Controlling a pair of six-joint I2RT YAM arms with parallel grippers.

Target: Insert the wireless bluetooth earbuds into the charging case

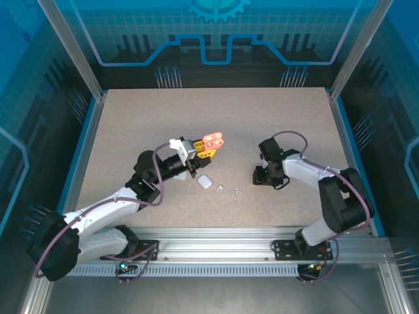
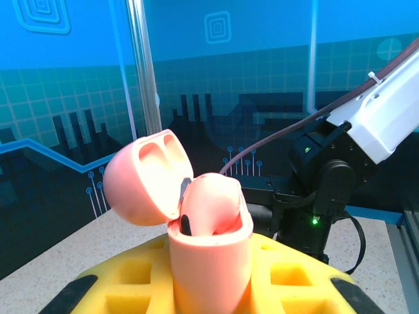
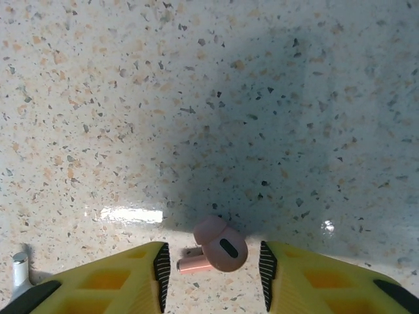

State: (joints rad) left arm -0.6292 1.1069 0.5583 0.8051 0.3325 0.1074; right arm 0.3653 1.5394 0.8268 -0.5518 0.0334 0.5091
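My left gripper [image 1: 204, 151] is shut on a salmon-pink charging case [image 2: 209, 268], holding it upright above the table with its lid [image 2: 139, 178] flipped open to the left. One pink earbud [image 2: 216, 204] sits in the case. My right gripper [image 3: 213, 278] points straight down at the table, open. A second pink earbud [image 3: 220, 250] lies between its fingers [image 3: 161, 275], with a gap on either side. In the top view the right gripper [image 1: 268, 176] is low over the table, right of centre. Two white earbuds [image 1: 220, 188] [image 1: 237, 191] lie between the arms.
A shut white case [image 1: 205, 182] rests on the table just below my left gripper. The stem of a white earbud [image 3: 19, 268] shows at the left edge of the right wrist view. The speckled tabletop [image 1: 131, 124] is walled by blue panels.
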